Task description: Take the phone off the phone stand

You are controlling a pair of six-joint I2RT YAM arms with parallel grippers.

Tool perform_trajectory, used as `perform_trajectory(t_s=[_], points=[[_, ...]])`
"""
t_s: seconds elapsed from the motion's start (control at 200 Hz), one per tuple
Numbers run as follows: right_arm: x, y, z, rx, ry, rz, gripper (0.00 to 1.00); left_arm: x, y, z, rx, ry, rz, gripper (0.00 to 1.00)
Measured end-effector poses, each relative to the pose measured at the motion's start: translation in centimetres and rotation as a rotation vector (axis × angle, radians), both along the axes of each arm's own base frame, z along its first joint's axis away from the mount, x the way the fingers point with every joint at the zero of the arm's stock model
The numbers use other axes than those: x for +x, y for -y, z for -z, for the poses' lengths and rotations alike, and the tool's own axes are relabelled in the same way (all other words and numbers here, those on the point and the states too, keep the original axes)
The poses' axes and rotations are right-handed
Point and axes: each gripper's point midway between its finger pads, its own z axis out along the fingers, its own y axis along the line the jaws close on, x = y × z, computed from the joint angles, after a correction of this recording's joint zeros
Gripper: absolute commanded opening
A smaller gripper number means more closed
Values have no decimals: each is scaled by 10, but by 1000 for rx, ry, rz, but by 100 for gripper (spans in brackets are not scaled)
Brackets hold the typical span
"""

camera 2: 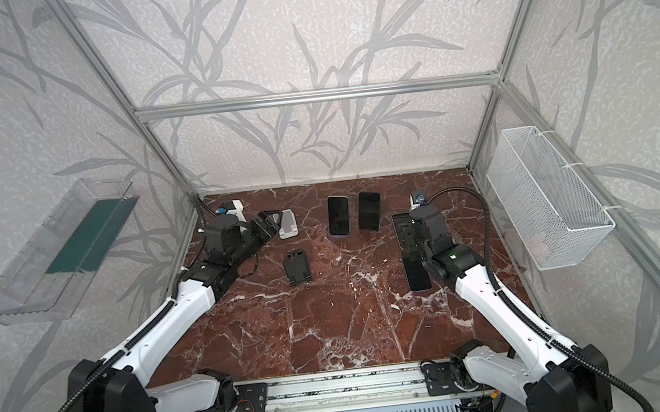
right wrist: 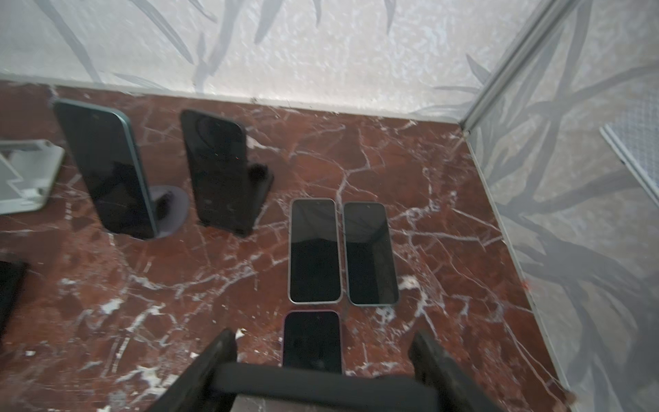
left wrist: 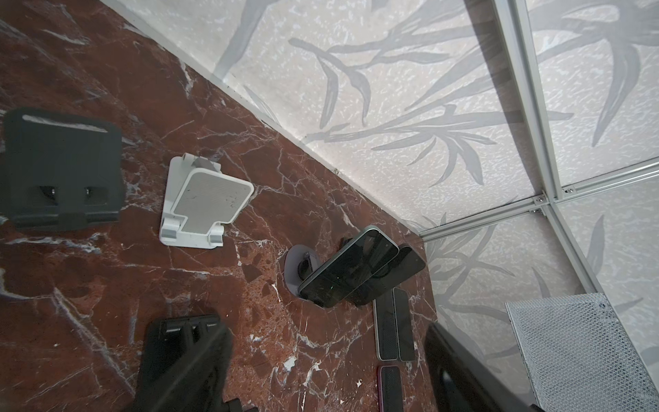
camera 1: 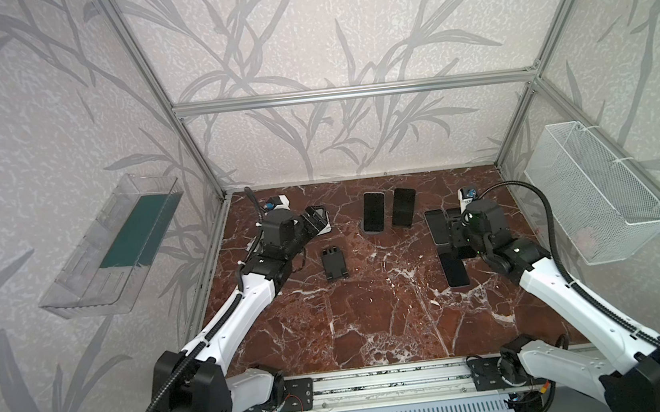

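Right gripper point(right wrist: 322, 339) seemingly clamps a dark phone point(right wrist: 321, 380) above red marble table point(right wrist: 445, 199); left gripper point(left wrist: 310, 324) gapes empty.

Glossy glass, polished marble-look surface point(camera 1: 373, 315)

The phones point(right wrist: 313, 249) have shiny glass fronts; the white stand point(left wrist: 203, 210) looks matt plastic; the basket point(camera 1: 594, 191) is white wire mesh; the frame point(camera 1: 350, 92) is brushed metal.
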Motion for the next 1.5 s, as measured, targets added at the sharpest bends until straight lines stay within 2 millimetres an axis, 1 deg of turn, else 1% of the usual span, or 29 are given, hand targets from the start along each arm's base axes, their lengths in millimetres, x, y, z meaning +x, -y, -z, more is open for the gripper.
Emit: perform_trajectory(t_s=[0.08, 0.135, 0.22, 0.31, 0.39, 0.485, 0.59, 0.715, 0.81, 0.96, 1.085, 1.24, 1.5], points=[[-2, 17, 21, -14, -48, 27, 70, 1, 1, 5, -1, -13, 3, 86], [-3, 27, 31, -21, -76, 42, 70, 1, 2, 6, -1, -16, 5, 86], [-1, 40, 37, -28, -98, 62, 70, 1, 2, 6, 0, -16, 6, 86], [2, 49, 41, -42, -117, 63, 70, 1, 2, 6, 0, -16, 6, 86], [7, 48, 48, -59, -152, 33, 70, 1, 2, 6, 0, -17, 6, 86], [14, 43, 57, -62, -198, -20, 70, 1, 3, 7, -1, -19, 7, 86], [15, 40, 65, -51, -227, -55, 70, 1, 3, 7, -6, -21, 5, 86], [13, 45, 70, -49, -252, -62, 71, 1, 4, 8, -8, -25, 7, 86], [13, 48, 75, -47, -271, -59, 72, 2, 5, 13, -12, -41, 10, 86], [17, 49, 97, -46, -343, -60, 71, 4, 8, 23, -15, -68, 14, 85], [21, 51, 109, -46, -390, -62, 72, 4, 8, 22, -17, -68, 18, 85], [25, 54, 116, -46, -422, -54, 73, 4, 8, 23, -17, -68, 18, 85], [20, 68, 129, -62, -475, -22, 74, 5, 9, 24, -18, -73, 20, 86]])
